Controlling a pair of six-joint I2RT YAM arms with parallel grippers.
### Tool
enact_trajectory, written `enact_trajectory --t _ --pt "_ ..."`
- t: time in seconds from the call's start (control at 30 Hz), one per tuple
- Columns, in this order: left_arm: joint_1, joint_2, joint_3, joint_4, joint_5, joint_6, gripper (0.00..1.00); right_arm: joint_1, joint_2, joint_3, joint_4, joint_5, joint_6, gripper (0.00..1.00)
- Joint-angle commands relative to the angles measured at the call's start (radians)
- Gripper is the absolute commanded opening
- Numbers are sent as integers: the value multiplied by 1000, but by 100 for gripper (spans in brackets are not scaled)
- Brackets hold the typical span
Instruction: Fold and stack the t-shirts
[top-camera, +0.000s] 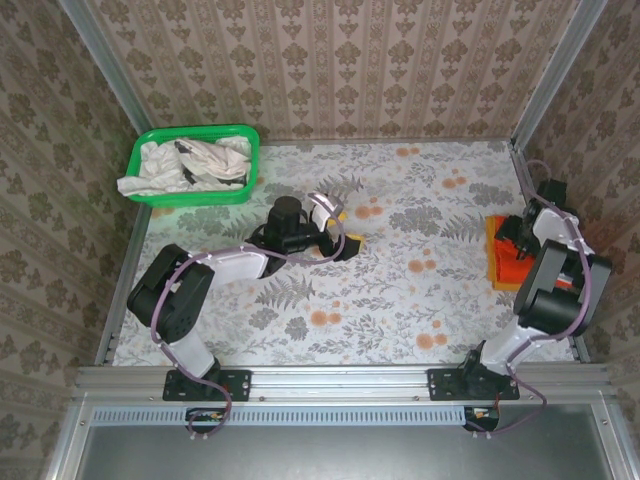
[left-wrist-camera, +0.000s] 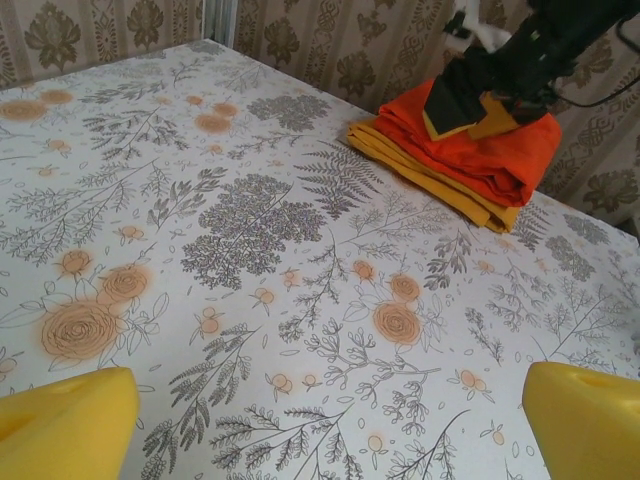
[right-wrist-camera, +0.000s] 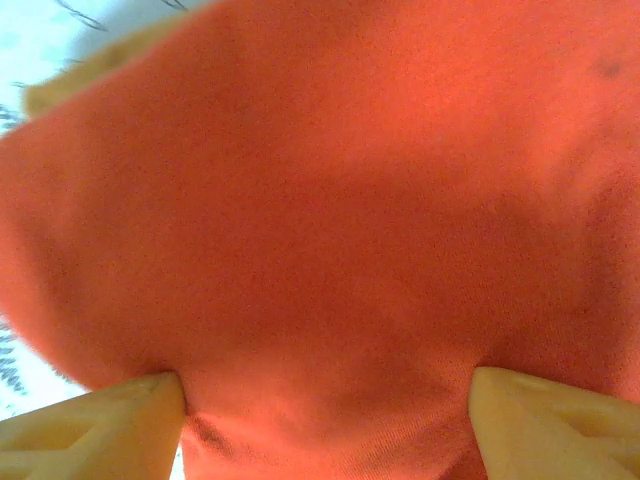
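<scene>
Over at the right edge of the table, the orange-red t-shirt (top-camera: 503, 270) lies folded on top of the mustard yellow t-shirt (left-wrist-camera: 440, 185), the two making one neat stack. The right gripper (right-wrist-camera: 325, 410) sits right down on the orange cloth with its fingers spread wide, nothing pinched between them. The off-white t-shirts (top-camera: 190, 165) are heaped loose in the green basket (top-camera: 195, 132) at the far left corner. The left gripper (left-wrist-camera: 320, 420) hangs wide apart over the middle of the table (top-camera: 420, 300), touching no cloth. The tabletop is pale, printed with grey ferns and orange blossoms — and damask wallpaper (top-camera: 330, 60) closes it in on three sides.
</scene>
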Motion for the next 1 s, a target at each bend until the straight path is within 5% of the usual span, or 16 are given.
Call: enact_trajectory --t 0.0,0.17,0.37,0.57,0.77,0.97 --pt "10 -11 -14 44 -1 -26 100 -28 41 38 -47 -80 96 80" --pt "15 -30 -27 46 -18 -26 100 -32 -14 9 -19 -110 86 93" --pt "102 -141 -96 -25 -124 -23 100 7 -294 -140 129 -214 10 100" --pt "292 -339 -186 -224 -231 29 100 223 -563 -354 362 -203 -70 100" --pt "402 -544 -275 -386 -512 105 100 418 -658 -562 688 -112 -61 100" --pt "501 -628 -366 -392 -779 201 100 510 -523 -691 1061 -2 -120 100"
